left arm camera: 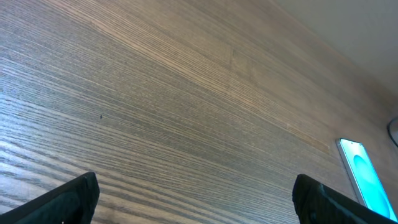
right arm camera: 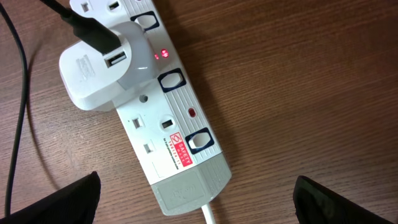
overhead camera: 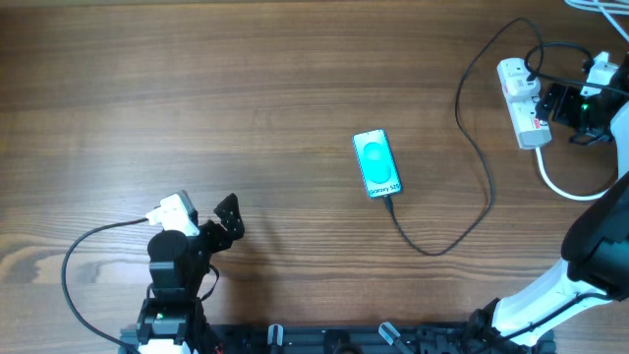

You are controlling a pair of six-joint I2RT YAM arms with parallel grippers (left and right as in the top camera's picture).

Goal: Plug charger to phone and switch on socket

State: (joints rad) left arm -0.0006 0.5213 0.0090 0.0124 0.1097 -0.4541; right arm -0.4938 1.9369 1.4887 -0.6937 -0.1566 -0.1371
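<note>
The phone (overhead camera: pixel 377 164) lies mid-table with its teal screen up; its edge shows in the left wrist view (left arm camera: pixel 367 180). The charger cable (overhead camera: pixel 462 226) runs from the phone's near end in a loop to a white adapter (right arm camera: pixel 102 62) plugged in the socket (overhead camera: pixel 521 103). In the right wrist view the socket (right arm camera: pixel 180 134) has a red light lit beside the adapter. My right gripper (right arm camera: pixel 196 199) is open, hovering over the socket's cord end. My left gripper (overhead camera: pixel 228 218) is open and empty at the near left, far from the phone.
The socket's thick white cord (overhead camera: pixel 570 192) curves off toward the right edge. The right arm's body (overhead camera: pixel 590 265) stands at the near right. A black cable (overhead camera: pixel 79 256) loops by the left arm base.
</note>
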